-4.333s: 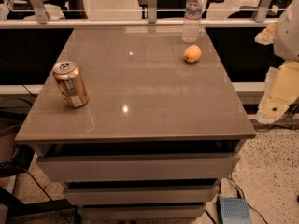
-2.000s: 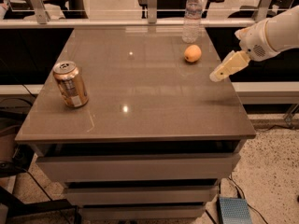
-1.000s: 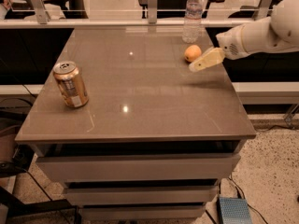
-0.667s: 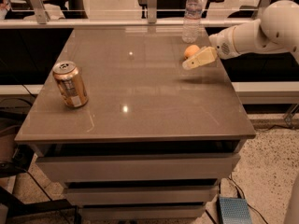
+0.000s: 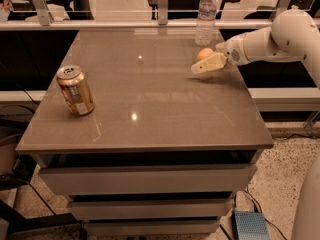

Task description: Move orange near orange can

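The gripper [image 5: 205, 64] reaches in from 3 o'clock over the far right of the table [image 5: 150, 129]; the orange [image 5: 204, 52] sits just behind it, at its 12 o'clock. It is open, though how wide I cannot tell, and does not yet hold the orange. The orange can [image 5: 75, 90] stands well apart, at the orange's 8 o'clock.

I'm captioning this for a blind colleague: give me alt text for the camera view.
A white robot arm reaches in from the right, its gripper at the orange on the far right side of the table, partly hiding it. The orange can stands upright far off at the left, and a water bottle stands behind the orange.
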You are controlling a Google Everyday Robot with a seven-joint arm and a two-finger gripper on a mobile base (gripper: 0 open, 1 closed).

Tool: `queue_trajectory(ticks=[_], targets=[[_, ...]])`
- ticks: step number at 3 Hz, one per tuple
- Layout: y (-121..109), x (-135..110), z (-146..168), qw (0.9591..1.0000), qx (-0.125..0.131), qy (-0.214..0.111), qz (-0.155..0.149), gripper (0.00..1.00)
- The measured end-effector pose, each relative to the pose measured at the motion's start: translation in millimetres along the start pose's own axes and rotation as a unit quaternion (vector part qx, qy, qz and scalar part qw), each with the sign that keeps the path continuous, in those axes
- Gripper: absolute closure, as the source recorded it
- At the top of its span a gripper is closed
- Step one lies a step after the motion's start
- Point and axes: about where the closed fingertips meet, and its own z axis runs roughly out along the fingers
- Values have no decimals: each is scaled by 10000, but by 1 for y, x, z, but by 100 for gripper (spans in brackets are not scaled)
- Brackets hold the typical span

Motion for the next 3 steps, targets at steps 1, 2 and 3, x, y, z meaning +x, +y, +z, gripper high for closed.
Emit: queue_trajectory(ticks=[1, 2, 3], targets=[[-2, -2, 3, 9999, -21, -103, 38, 39], [-1, -6, 2, 9998, -41, -196, 29, 62], [7, -13, 0, 9995, -152, -283, -9, 85]])
